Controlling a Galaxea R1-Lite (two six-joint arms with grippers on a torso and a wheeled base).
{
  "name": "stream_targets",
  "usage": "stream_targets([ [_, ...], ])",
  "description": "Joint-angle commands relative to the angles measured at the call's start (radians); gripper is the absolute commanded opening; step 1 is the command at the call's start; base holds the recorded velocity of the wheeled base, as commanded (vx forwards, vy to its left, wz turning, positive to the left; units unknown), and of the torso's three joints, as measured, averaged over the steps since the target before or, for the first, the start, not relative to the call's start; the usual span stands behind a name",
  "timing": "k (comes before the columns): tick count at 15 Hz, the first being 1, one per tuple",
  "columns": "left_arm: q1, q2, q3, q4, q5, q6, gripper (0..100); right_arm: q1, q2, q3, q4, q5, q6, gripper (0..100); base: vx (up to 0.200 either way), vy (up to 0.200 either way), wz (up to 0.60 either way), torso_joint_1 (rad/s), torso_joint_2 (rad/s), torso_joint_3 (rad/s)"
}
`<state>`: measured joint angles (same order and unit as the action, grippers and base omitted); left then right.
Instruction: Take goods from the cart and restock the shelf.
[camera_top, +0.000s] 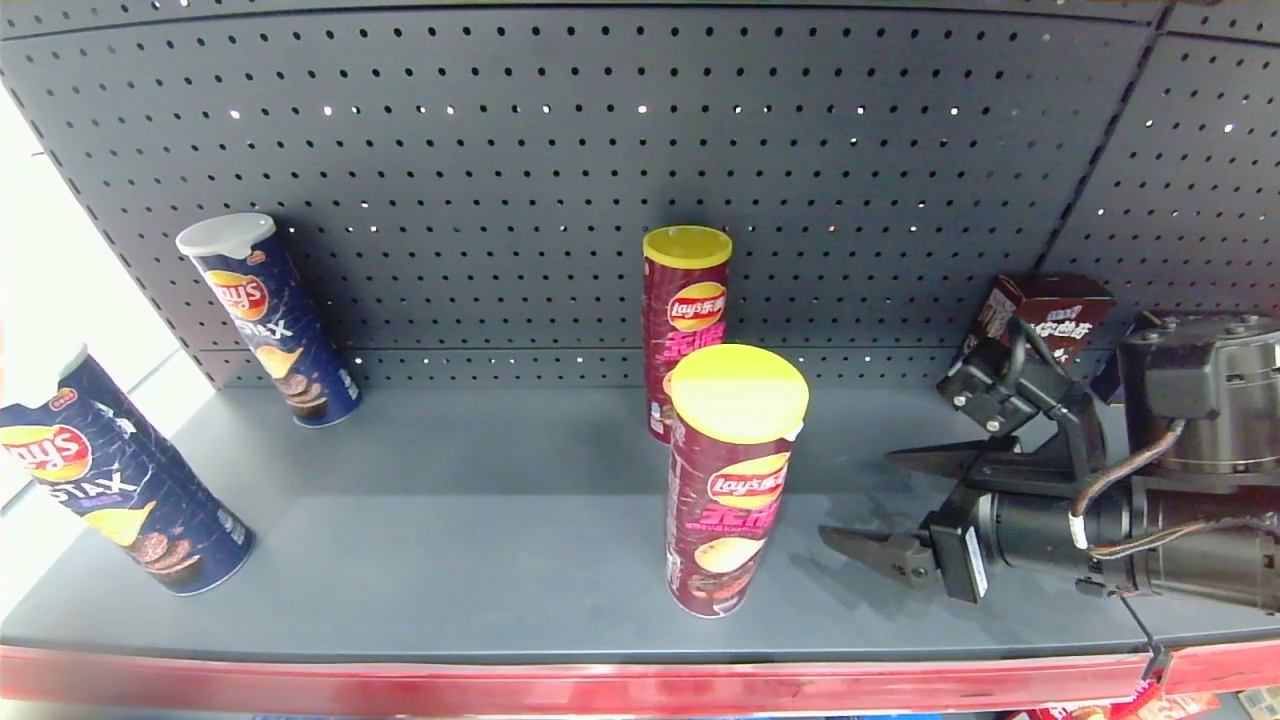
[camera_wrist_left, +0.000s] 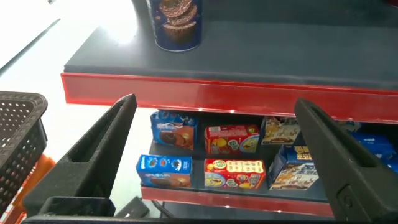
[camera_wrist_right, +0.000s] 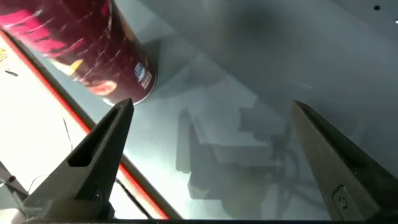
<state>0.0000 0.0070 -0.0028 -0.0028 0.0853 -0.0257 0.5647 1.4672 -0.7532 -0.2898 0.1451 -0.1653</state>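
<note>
In the head view, the shelf (camera_top: 480, 560) carries four tall snack cans. The front maroon can (camera_top: 735, 480) stands upright near the red lip and hides the lower half of the rear maroon can (camera_top: 685, 300) just behind it. A back navy can (camera_top: 270, 320) stands by the pegboard. The front navy can (camera_top: 110, 480) is cut off by the picture's left edge. The right gripper (camera_top: 858, 498) lies low over the deck, just beside the front maroon can and apart from it, with its jaws spread and nothing between them. Its arm covers part of a brown box (camera_top: 1045, 310) at the back.

The left wrist view adds what lies under the shelf. The left gripper (camera_wrist_left: 214, 106) hangs in front of the red lip with its jaws wide and empty. Behind it is a lower shelf of small boxes (camera_wrist_left: 230, 140). A black basket (camera_wrist_left: 22, 124) is cut off at the edge. Only the base of the front navy can shows here.

In the right wrist view, the front maroon can's lower part shows close up, with its lid out of frame.
</note>
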Motion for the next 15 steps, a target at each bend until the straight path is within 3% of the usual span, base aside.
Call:
stream_targets([
  [1,0.000,0.004,0.001,0.000,0.001,0.000,100,0.003,0.028,-0.003,0.000,0.001,-0.002,100,0.000,0.000,0.00,0.000,0.00,0.000],
  [15,0.000,0.004,0.000,0.000,0.001,-0.005,100,0.067,0.130,-0.078,-0.002,-0.021,-0.002,100,0.000,0.000,0.00,0.000,0.00,0.000],
])
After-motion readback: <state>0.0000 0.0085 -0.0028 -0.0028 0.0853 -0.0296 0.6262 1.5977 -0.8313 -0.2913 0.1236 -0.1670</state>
